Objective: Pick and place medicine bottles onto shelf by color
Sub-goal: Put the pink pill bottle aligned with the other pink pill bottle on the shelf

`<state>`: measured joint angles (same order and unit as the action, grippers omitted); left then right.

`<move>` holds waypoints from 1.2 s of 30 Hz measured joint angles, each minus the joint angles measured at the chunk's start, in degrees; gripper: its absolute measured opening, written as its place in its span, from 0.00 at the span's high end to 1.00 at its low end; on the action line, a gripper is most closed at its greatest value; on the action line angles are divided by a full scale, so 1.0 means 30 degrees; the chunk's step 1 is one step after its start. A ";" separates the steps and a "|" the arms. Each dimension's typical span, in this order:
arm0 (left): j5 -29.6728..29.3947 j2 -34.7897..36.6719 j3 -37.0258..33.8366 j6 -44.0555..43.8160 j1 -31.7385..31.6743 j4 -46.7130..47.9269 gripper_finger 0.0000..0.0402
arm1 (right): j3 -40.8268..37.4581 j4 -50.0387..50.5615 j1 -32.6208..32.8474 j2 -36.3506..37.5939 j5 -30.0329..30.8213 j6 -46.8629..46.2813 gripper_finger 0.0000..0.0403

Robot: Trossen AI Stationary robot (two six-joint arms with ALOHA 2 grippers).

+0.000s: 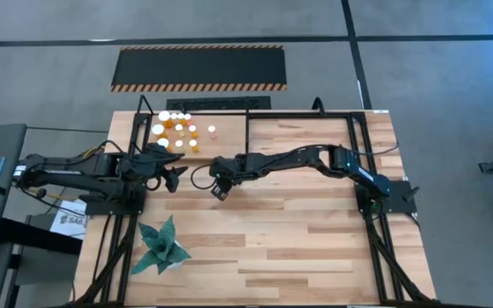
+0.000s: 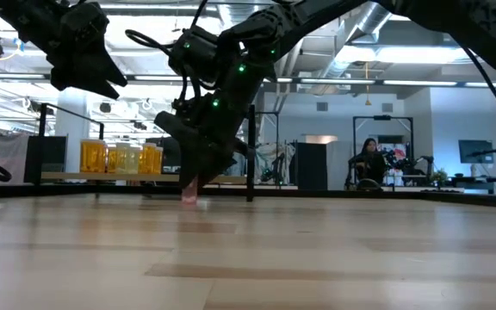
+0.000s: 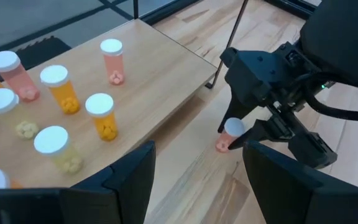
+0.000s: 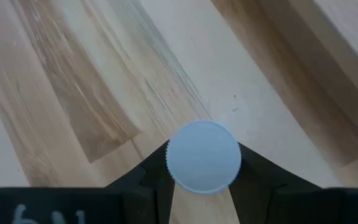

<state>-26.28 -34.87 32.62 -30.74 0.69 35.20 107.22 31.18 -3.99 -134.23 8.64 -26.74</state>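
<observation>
Several medicine bottles (image 3: 61, 87) with white caps and orange, pinkish or pale bodies stand upright on the light wooden shelf (image 3: 160, 68), at the table's far left (image 1: 178, 128). One small pinkish bottle (image 3: 227, 135) is beside the shelf, under my right gripper (image 1: 219, 190), which is part open around it. In the low view the bottle's body (image 2: 188, 194) shows below the fingers, at the table top. My left gripper (image 3: 197, 180) is open and empty; it hovers just left of the right gripper (image 1: 175, 175), near the shelf's near edge. My right gripper has the pinkish bottle's body between its two fingers, one on each side below the white cap. The fingers come from above, pointing down. The bottle stands nearly upright between them, its bottom (image 3: 221, 147) at the table; whether it rests there I cannot tell.
A green paper plant (image 1: 161, 248) stands near the table's near left corner. A black panel with hazard-striped edges (image 1: 199, 68) lies on the floor beyond the table. The shelf's black posts and rails (image 1: 246, 128) stand by the bottles. A person (image 2: 370, 164) sits far behind.
</observation>
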 joint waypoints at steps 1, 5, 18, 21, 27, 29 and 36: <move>0.0000 0.0000 -0.0001 0.0000 0.0000 0.0000 0.43 | 0.0000 -0.0023 -0.0021 0.0000 0.0000 0.0001 0.60; -0.0009 0.0000 0.0000 0.0001 0.0000 0.0000 0.43 | 0.0000 -0.0044 -0.0116 0.0000 0.0000 0.0027 0.53; -0.0022 0.0000 0.0000 0.0015 0.0000 0.0015 0.43 | 0.1266 0.3475 -0.0880 0.0007 -0.1974 0.0968 0.33; -0.0022 0.0000 0.0000 0.0015 -0.0006 0.0016 0.43 | 0.2215 0.5999 -0.0998 0.0007 -0.1961 0.1455 0.33; -0.0032 0.0007 -0.0255 0.0015 0.0000 -0.0049 0.43 | 0.3817 1.0940 -0.0824 0.0022 -0.1873 0.2977 0.33; -0.0029 0.0000 -0.0494 0.0003 -0.0001 -0.0052 0.43 | 0.4126 1.1515 -0.0669 0.0022 -0.1697 0.3348 0.33; -0.0022 0.0000 -0.0998 -0.0551 0.0000 -0.0320 0.43 | 0.5689 1.3658 0.0225 0.0022 -0.0913 0.4588 0.33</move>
<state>-26.35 -34.87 29.63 -32.39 0.69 34.24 124.29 72.15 -3.31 -134.17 5.91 -12.97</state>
